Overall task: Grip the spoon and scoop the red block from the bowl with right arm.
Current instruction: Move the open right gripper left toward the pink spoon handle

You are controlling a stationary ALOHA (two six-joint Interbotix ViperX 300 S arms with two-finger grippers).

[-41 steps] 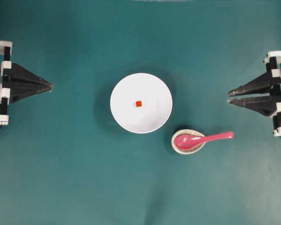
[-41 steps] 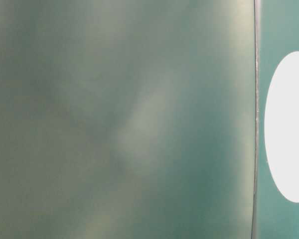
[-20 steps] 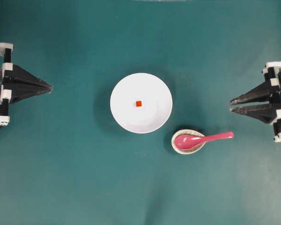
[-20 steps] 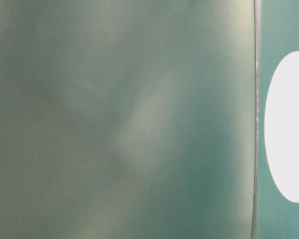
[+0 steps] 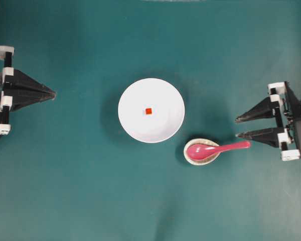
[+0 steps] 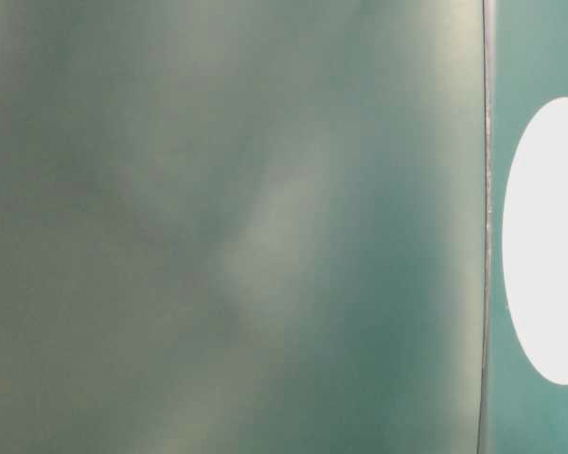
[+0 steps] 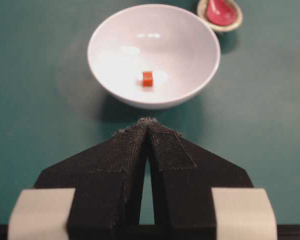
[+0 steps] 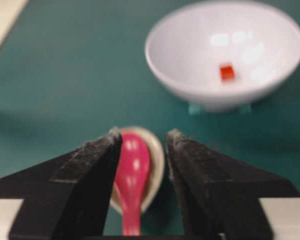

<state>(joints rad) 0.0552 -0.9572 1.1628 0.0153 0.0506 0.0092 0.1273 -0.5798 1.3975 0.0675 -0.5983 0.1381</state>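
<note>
A: Where's the target?
B: Tiny red-orange cube (image 5: 148, 111) sits loose at the bottom of the large plain white round bowl (image 5: 163, 128), mid tabletop (image 5: 80, 191). Nothing else in the bowl.
A: Spoon?
B: Glossy pink-magenta soup spoon (image 5: 215, 148) lies with its scoop end in a small cream speckled oval dish (image 5: 192, 160), just beside the white bowl's lower-right rim, apart from it. Handle sticks out over the dish edge toward the right arm.
A: Right hand?
B: Right hand (image 5: 237, 127), black pointed fingers, spread wide, holding nothing. In the overhead view the lower fingertip (image 5: 239, 135) is near the handle's end, a little above it in the picture. In the wrist view the spoon shows in the gap between the fingers; contact can't be told.
A: Left?
B: Left hand (image 5: 54, 93) at the far left edge, fingers pressed together, empty, well apart from the bowl.
A: Anything blocking?
B: Only the speckled dish under the spoon. Table-level view is a teal blur with a white oval at its right edge, unreadable.
</note>
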